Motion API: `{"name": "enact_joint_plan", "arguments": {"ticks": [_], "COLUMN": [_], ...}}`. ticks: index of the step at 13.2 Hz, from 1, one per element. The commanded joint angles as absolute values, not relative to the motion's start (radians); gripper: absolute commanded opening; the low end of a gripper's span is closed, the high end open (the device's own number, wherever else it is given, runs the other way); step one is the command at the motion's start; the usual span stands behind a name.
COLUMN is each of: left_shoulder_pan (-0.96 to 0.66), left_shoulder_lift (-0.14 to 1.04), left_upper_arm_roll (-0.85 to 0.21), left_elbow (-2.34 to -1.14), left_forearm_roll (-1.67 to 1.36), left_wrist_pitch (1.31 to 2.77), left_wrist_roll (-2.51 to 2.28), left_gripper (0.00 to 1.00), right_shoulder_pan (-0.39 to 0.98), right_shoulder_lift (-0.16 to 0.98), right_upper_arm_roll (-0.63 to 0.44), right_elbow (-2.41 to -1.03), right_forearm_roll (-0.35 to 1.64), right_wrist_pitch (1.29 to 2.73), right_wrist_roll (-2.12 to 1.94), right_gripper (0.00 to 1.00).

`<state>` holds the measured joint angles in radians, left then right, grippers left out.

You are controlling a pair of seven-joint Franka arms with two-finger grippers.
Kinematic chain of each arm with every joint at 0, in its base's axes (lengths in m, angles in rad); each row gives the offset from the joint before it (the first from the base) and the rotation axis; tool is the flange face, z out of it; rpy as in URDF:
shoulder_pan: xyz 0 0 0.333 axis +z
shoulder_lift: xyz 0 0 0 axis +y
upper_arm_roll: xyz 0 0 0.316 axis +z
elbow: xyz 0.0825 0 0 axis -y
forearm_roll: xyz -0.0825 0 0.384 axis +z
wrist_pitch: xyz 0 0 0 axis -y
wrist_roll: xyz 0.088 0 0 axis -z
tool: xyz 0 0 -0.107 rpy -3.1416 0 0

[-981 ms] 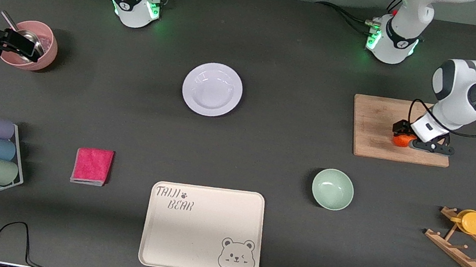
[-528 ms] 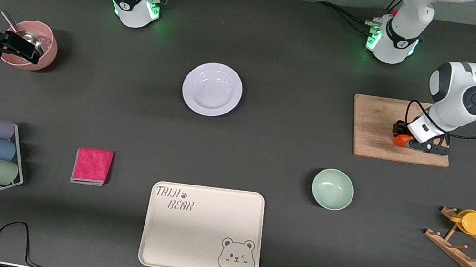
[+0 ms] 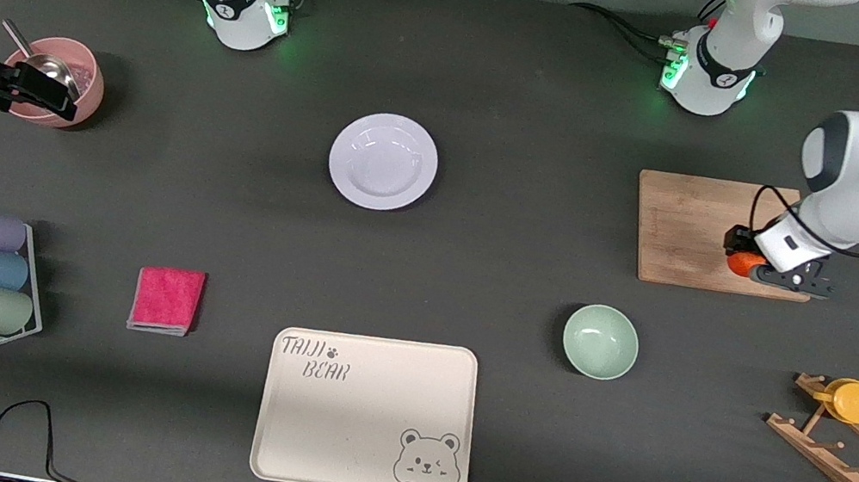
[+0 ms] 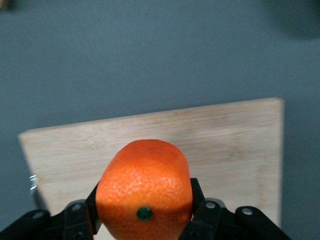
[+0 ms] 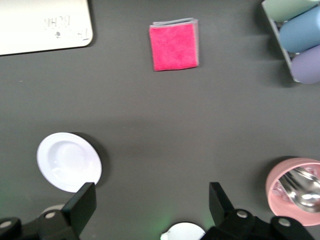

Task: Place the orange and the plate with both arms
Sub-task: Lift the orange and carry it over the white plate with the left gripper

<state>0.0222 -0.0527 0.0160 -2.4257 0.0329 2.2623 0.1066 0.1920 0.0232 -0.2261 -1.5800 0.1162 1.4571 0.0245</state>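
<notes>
Two arms, one orange lifted.
Left gripper (image 3: 750,265) fingers clamp the orange (image 4: 145,187) over the cutting board (image 3: 690,223), stem end facing the wrist camera; right gripper (image 5: 152,205) spread wide.

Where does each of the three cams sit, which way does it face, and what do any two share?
Front view: high across the table, facing both bases; shows both arms, the left gripper shut on the orange over the cutting board.
Left wrist view: on the left wrist, looking down past its fingers at orange and board.
Right wrist view: on the right wrist, looking down; open right gripper above plate, pink cloth, pink cup.
Shared: front and left wrist both show orange and board; front and right wrist both show the plate.
</notes>
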Motion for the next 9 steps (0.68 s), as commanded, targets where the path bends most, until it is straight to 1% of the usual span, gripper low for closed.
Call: {"name": "enact_joint_plan", "arguments": {"ticks": [1,3,5,7,9], "left_shoulder_pan": [-0.073,-0.161,-0.239,-0.302,-0.359], "left_shoulder_lift": [-0.113,-0.120,-0.101,-0.051,0.035], "left_upper_arm_roll": [0.015,-0.009,-0.058,-0.124,-0.196], "left_elbow": [-2.301,-2.241,-2.185,-2.126,-2.036], "left_forearm_roll": [0.038,0.038,0.038,0.037,0.038], "left_wrist_pitch": [2.090,2.039,2.023,2.022,2.019], "left_wrist_roll": [-0.038,-0.205,-0.392,-0.577,-0.732], "left_gripper": [0.51,0.51,0.51,0.51,0.51], "right_shoulder_pan": [0.190,0.190,0.190,0.186,0.175], "right_shoulder_lift": [0.041,0.046,0.061,0.101,0.142], "right_upper_arm_roll": [-0.253,-0.255,-0.256,-0.258,-0.258], "right_elbow": [-1.551,-1.555,-1.557,-1.555,-1.555], "right_forearm_roll": [0.172,0.193,0.215,0.259,0.325], "right_wrist_pitch": [1.456,1.462,1.483,1.508,1.531], "right_wrist_roll": [0.018,0.018,0.018,0.018,0.018], "right_gripper": [1.00,1.00,1.00,1.00,1.00]}}
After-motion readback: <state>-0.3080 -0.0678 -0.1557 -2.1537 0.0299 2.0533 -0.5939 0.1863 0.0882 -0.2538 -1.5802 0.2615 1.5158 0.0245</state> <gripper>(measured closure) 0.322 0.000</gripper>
